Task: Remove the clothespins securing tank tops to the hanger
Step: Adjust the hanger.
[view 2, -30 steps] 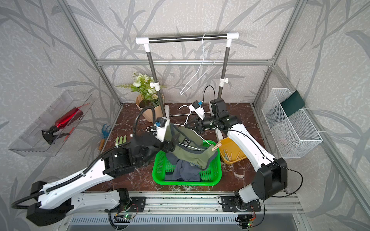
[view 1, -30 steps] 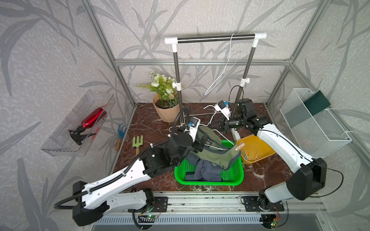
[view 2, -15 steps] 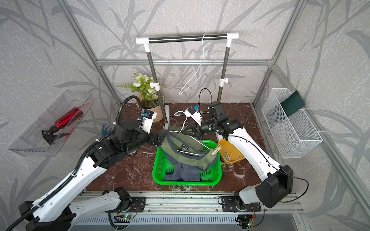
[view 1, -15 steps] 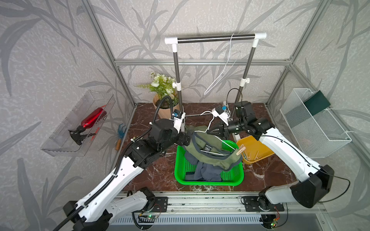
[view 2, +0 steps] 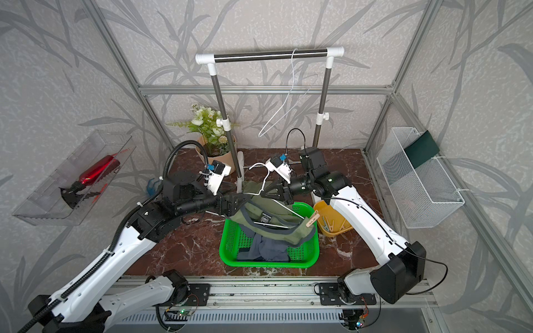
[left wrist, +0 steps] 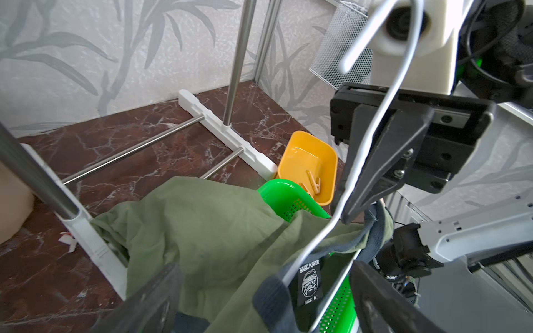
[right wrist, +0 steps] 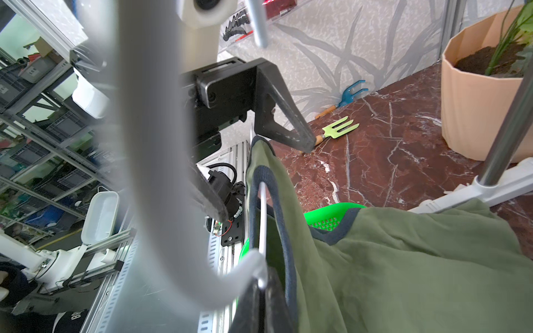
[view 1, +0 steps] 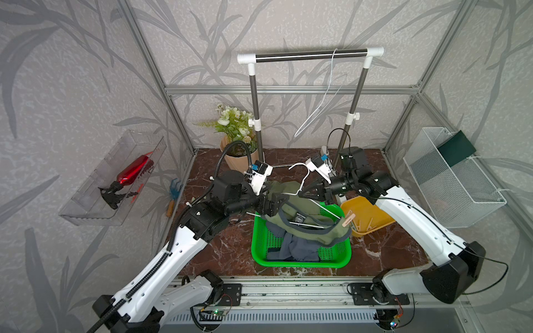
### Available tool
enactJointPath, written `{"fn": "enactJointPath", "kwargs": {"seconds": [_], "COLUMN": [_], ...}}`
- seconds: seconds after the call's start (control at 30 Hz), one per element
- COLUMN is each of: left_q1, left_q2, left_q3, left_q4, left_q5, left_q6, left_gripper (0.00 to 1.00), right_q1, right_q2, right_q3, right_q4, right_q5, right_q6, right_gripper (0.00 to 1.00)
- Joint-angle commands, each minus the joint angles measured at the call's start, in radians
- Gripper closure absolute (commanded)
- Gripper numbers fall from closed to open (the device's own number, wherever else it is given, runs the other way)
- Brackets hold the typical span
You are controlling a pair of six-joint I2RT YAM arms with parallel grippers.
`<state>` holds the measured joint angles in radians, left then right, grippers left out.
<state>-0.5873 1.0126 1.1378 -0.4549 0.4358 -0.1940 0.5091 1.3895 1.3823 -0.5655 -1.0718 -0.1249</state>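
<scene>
Left pincer (view 1: 280,201) backed to tank top (view 1: 305,229) edge, jaws apart | right pincer (view 1: 303,192) clamped on hanger (view 1: 298,165)

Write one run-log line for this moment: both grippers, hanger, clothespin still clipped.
left gripper: open at olive tank top strap | right gripper: shut on hanger | clothespin: one clipped on hanger end | yellow tray: loose clothespins

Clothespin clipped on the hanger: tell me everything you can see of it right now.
The clothespin is pale tan and wood-like, a small two-pronged clip, seen in both top views. It sits tilted, pinching the olive tank top onto the end of the white hanger nearest the yellow bin, above the green basket. Only cloth and hanger appear to touch it. Its spring is too small to make out.
</scene>
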Motion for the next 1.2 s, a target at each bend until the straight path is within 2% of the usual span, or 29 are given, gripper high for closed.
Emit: {"fn": "enactJointPath", "kwargs": {"seconds": [0.0,0.13,0.2,0.43,0.53,0.87,0.93,1.03,1.17], "left_q1": [0.014,0.023,0.029,0.05,0.065,0.088,0.089,0.092,0.096], "left_q2": [0.023,0.041,0.048,0.057,0.055,0.055,0.054,0.05,0.043], "left_q3": [0.026,0.034,0.034,0.015,0.0,-0.04,-0.047,-0.055,-0.057], "left_q4": [0.021,0.03,0.034,0.092,0.13,0.241,0.257,0.269,0.267], "left_q5": [0.103,0.177,0.213,0.326,0.36,0.446,0.451,0.454,0.448], "left_q6": [0.011,-0.004,-0.013,-0.064,-0.093,-0.166,-0.177,-0.186,-0.185], "left_gripper": [0.08,0.14,0.2,0.63,0.77,0.95,1.0,1.0,1.0], "right_q1": [0.007,0.007,0.007,0.008,0.007,0.007,0.008,0.007,0.007], "right_q2": [-0.017,-0.023,-0.022,-0.018,-0.019,-0.028,-0.027,-0.03,-0.036], "right_q3": [0.023,0.037,0.045,0.047,0.039,0.013,0.011,0.003,-0.006], "right_q4": [-0.025,-0.044,-0.045,-0.044,-0.033,0.055,0.07,0.089,0.099], "right_q5": [-0.065,-0.085,-0.102,-0.116,-0.116,-0.132,-0.136,-0.142,-0.138], "right_q6": [-0.007,-0.013,-0.009,-0.009,-0.004,0.055,0.068,0.084,0.089], "right_gripper": [1.0,1.0,1.0,1.0,1.0,1.0,0.95,0.91,0.78]}}
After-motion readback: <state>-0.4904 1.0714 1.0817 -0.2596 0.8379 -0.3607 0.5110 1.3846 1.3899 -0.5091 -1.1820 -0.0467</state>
